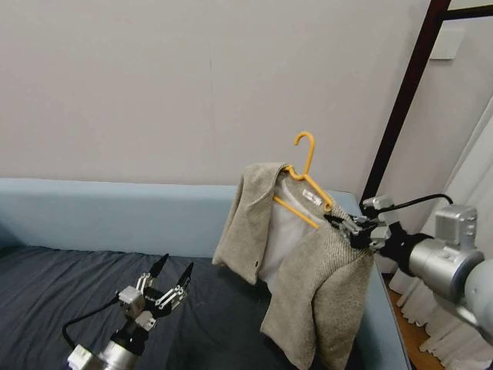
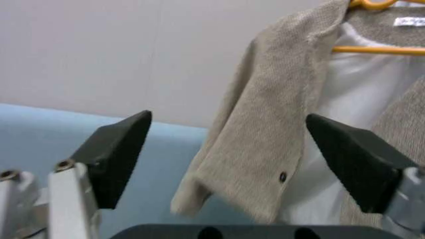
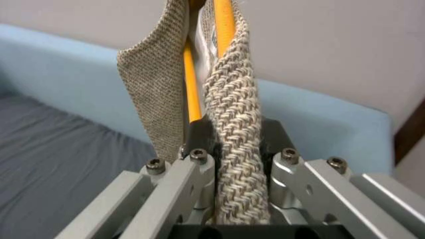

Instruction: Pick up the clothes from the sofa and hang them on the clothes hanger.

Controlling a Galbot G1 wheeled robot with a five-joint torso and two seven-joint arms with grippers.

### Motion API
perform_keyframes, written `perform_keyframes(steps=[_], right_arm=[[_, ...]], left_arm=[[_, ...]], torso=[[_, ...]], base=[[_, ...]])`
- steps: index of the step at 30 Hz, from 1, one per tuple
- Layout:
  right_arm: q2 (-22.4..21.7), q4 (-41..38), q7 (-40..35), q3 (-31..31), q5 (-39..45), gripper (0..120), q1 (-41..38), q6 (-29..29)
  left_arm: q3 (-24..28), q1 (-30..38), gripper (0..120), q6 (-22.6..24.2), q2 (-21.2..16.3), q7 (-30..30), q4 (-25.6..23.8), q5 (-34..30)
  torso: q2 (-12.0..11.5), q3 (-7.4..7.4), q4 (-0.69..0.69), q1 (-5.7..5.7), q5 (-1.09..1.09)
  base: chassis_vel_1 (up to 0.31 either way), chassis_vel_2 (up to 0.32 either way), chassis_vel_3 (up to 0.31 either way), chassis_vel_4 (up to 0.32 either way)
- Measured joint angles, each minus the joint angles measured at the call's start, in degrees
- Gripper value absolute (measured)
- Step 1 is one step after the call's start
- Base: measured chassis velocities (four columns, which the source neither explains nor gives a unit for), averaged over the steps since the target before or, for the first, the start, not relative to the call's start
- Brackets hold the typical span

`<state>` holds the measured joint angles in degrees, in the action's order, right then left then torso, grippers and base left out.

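Below and left of the jacket, the left gripper hangs low over the sofa with its fingers spread and nothing between them. It points toward the jacket's near sleeve, which looks like a stand-by pose for steadying the cloth if needed. The jacket is up in the air, clear of the seat and draped open on the orange hanger. The hanger's hook stands free above the collar, probably so it can catch a rail. At the jacket's right shoulder, the right gripper is pressed tight on the knit where it lies over the hanger's arm. Holding both together likely keeps the jacket from sliding off. Up and right of the jacket runs a dark pole, possibly part of the rack.
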<state>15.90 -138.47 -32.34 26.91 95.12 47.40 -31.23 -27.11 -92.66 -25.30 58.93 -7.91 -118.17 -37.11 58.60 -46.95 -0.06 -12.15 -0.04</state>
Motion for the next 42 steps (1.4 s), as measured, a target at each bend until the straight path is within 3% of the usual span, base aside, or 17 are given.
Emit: perform_keyframes(steps=[2, 9, 13, 15, 23, 29, 38, 42], right_arm=[[-0.43, 1.0, -2.98, 4.74, 5.04, 10, 0.2, -3.89], [-0.35, 3.7, -9.72, 10.75, 10.71, 10, 0.39, -8.4], [1.09, 7.17, -10.52, 13.81, 6.63, 10, 1.86, -9.23], [2.3, 11.37, -7.57, 13.85, -0.48, 10, 2.5, -9.28], [4.16, 18.81, -5.14, 15.87, -8.95, 10, 3.56, -10.37], [2.2, 23.41, -5.13, 17.91, -10.22, 10, 3.59, -10.85], [0.74, 28.41, -3.83, 16.21, -14.58, 10, 2.38, -10.87], [1.75, 32.48, -1.1, 12.95, -21.78, 10, -0.09, -8.65]], left_arm=[[-1.19, -2.75, 99, -1.91, 3.77, 0.71, -0.24, 3.65], [-3.29, -7.19, 100, -4.19, 9.96, 2.7, -1.41, 8.17], [-4.65, -11.3, 100, -6.05, 13.21, 4.75, -2.28, 12.3], [-5.15, -13.59, 100, -6.76, 14.84, 7.48, -3.77, 14.91], [-4.5, -16.49, 100, -6.43, 16.59, 13.88, -6.79, 21.36], [-3.72, -17.1, 100, -6.49, 17.52, 14.15, -6.94, 23.13], [-2.88, -16.78, 100, -6.56, 18.32, 14.27, -7.12, 23.74], [-1.28, -16.05, 100, -5.91, 17.52, 13.83, -6.84, 23.7]], torso=[[0.0, 0.0, -0.03, 0.0, 0.01], [0.0, 0.0, -0.02, 0.0, 0.01], [0.0, 0.0, -0.02, 0.0, 0.01], [0.0, -0.01, 0.01, 0.0, 0.03], [-0.01, -0.01, 0.0, -0.01, 0.01], [-0.01, -0.01, -0.03, 0.0, 0.0], [-0.01, -0.01, -0.01, -0.01, 0.01], [-0.01, -0.01, -0.01, -0.01, 0.0]], base=[[0.0, 0.0, 0.0, 0.0], [0.0, 0.0, 0.0, 0.0], [0.0, 0.0, 0.0, 0.0], [0.0, 0.0, 0.0, 0.0], [0.0, 0.0, 0.0, 0.0], [0.0, 0.0, 0.0, 0.0], [0.0, 0.0, 0.0, 0.0], [0.0, 0.0, 0.0, 0.0]])
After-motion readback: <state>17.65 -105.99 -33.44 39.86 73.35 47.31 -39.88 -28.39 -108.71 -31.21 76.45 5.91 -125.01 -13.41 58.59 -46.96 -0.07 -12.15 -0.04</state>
